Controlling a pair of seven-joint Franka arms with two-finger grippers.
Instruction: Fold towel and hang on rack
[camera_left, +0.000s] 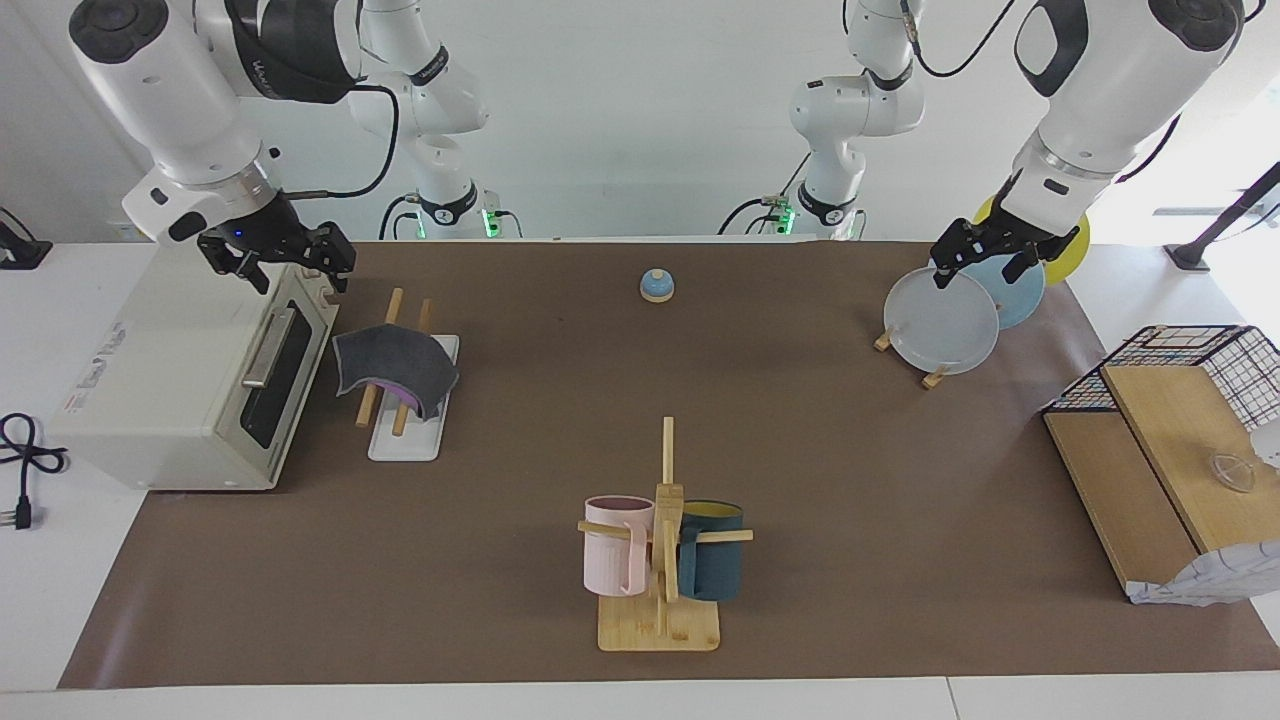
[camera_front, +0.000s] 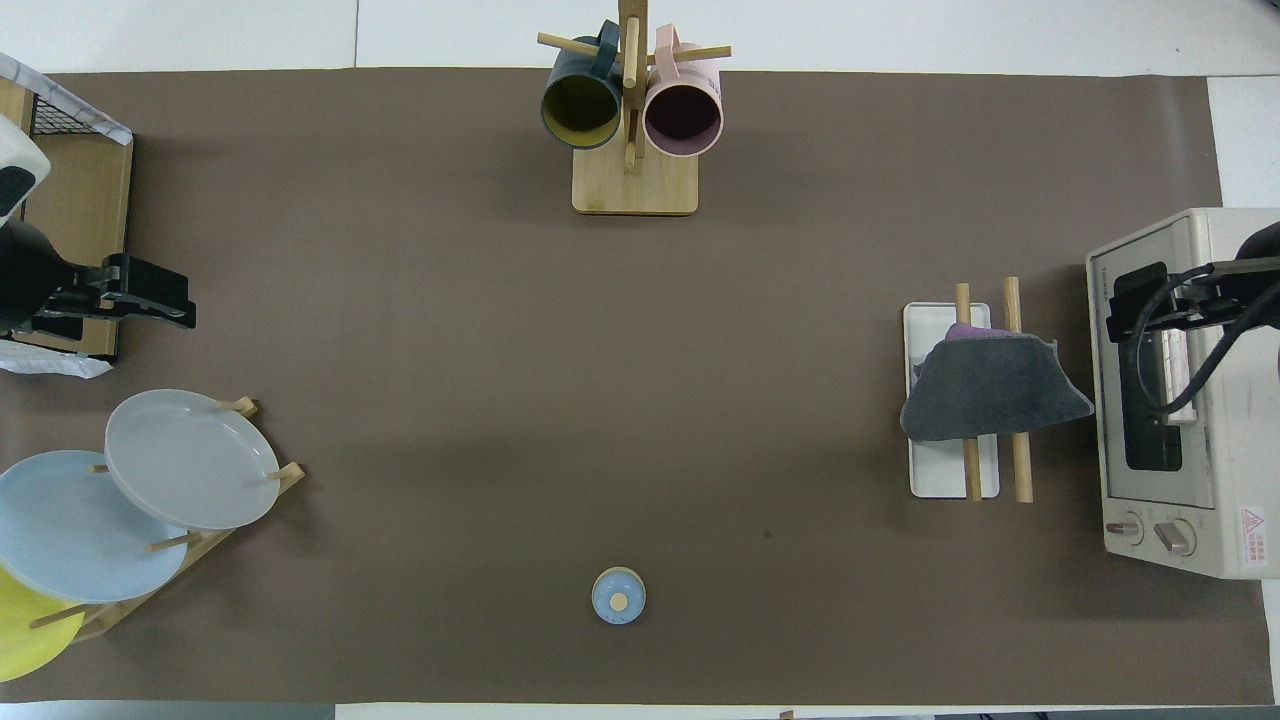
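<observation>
Right arm: enters from the right arm's end of the surface, elbow high, forearm sloping down.
Right hand (camera_left: 278, 258): raised in the air, pointing downward, fingers apart, holding nothing.
Left arm: comes in from the left arm's end, upper part high, forearm angled steeply down.
Left hand (camera_left: 988, 255): up in the air, tilted downward, fingers spread, nothing between them.
Contact: neither hand touches anything.

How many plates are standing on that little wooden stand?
3, on the stand at the left arm's end: a round grey plate farthest from the robots, a light blue plate next, a yellow plate nearest, partly cut off.
</observation>
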